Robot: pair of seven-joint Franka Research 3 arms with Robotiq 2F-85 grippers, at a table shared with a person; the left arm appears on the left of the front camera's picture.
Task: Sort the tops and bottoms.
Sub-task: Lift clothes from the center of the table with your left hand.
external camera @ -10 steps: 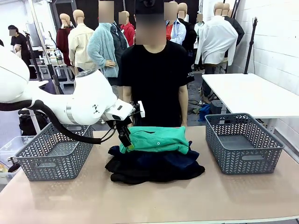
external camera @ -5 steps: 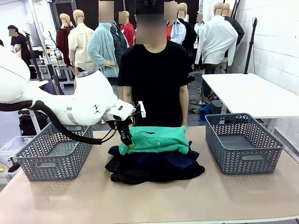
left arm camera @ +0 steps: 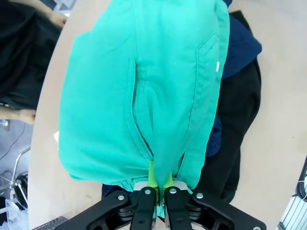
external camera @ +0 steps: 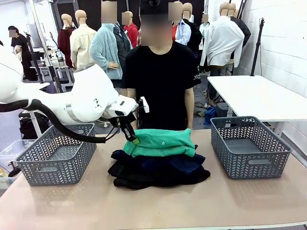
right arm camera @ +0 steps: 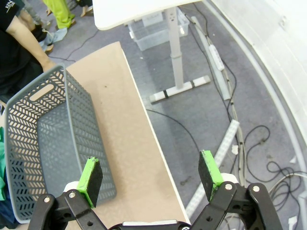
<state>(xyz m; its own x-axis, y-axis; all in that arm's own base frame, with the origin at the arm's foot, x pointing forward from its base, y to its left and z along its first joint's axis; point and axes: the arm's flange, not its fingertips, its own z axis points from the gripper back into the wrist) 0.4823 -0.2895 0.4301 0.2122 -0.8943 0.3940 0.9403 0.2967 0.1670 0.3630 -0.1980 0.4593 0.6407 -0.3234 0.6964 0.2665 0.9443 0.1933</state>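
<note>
Centrally on the tan table (external camera: 201, 208), the bright green shirt (external camera: 163, 143) (left arm camera: 144, 96) lies folded on top of a pile. Directly beneath it is the dark navy blue shirt (external camera: 165, 163) (left arm camera: 240, 48), and a black garment (external camera: 144, 181) lies under both. The left gripper (external camera: 132, 140) (left arm camera: 158, 175) is clenched on the green shirt's left edge, a fold of cloth pinched between its green pads. To the green shirt's left stands the left grey basket (external camera: 55, 153), and to its right the right grey basket (external camera: 249, 146) (right arm camera: 53, 143). The right gripper (right arm camera: 151, 175) hangs beyond that basket, over the table's end, with its jaws spread wide and grasping nothing. A person (external camera: 160, 81) in a black T-shirt stands behind the green shirt.
</note>
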